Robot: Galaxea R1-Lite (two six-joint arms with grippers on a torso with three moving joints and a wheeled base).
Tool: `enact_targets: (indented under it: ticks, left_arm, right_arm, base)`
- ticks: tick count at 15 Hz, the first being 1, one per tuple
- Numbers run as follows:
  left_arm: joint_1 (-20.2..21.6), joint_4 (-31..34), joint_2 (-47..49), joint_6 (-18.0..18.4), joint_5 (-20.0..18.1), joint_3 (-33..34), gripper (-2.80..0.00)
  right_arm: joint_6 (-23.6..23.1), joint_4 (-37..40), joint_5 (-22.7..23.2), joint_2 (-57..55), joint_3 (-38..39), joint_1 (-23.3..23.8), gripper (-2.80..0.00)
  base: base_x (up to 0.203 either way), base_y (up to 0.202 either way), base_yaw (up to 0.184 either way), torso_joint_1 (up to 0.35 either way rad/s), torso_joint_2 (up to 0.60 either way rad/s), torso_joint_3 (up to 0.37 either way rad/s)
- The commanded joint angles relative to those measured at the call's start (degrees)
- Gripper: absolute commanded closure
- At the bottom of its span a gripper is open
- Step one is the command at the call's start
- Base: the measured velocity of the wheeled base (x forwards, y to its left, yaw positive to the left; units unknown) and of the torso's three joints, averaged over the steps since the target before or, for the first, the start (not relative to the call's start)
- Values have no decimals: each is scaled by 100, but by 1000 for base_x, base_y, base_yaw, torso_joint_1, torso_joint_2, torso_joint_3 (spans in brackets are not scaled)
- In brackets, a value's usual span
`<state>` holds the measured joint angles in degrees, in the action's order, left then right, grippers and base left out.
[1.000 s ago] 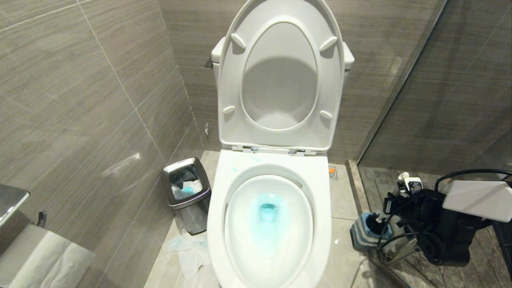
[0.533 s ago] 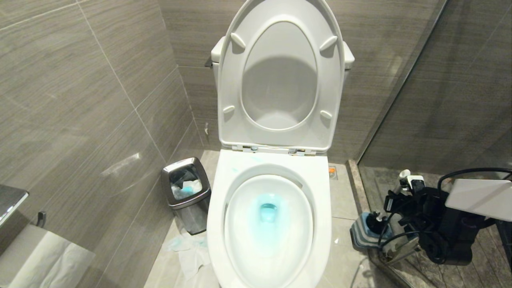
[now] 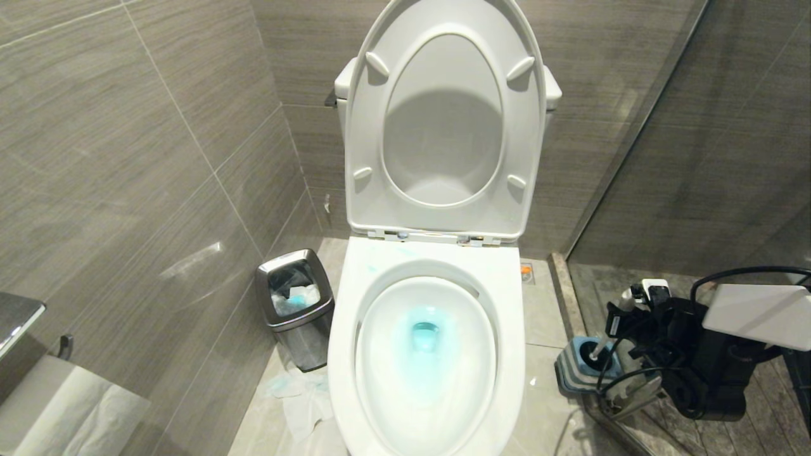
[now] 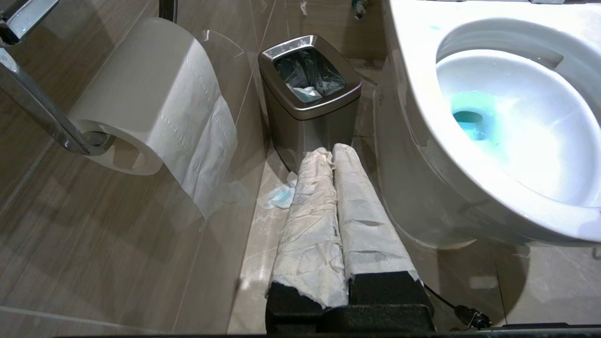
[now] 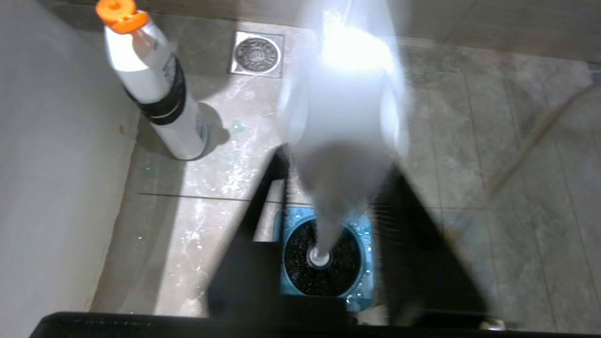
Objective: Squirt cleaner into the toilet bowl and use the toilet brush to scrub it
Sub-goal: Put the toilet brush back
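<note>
White plastic toilet brush (image 5: pixel 328 206) looks light and stiff; grab mid-handle above its blue holder (image 5: pixel 361 281). Right gripper (image 5: pixel 338 188) straddles the handle, jaws partly apart; left gripper (image 4: pixel 328 155) sits pinched empty.

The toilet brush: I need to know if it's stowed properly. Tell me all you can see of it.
The toilet brush stands upright with its round black bristle head down in the blue holder on the tiled floor, right of the toilet bowl. Its thin white handle rises between the fingers of the right gripper, which flank it; contact isn't clear.
</note>
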<state>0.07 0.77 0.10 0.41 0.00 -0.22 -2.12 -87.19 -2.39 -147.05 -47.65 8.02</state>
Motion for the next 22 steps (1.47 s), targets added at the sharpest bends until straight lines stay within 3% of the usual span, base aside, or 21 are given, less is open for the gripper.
enact_targets:
  ticks: [1,6,16,22]
  left_arm:
    - [1,2,8,2,0,-3,0]
    - [1,2,8,2,0,-4,0]
    - [1,2,8,-6,0,2,0]
    - [1,2,8,-6,0,4,0]
  right_arm:
    - [1,-48,2,-25,2,6,-280]
    - [51,-48,13,86,127,15,-280]
    - [252,-48,95,749,1319,15,-280]
    - [533,-48,196,2083,2263,8,-280]
  base:
    - [0,0,0,0,0,0]
    - [0,0,0,0,0,0]
    - [0,0,0,0,0,0]
    - [0,0,0,0,0,0]
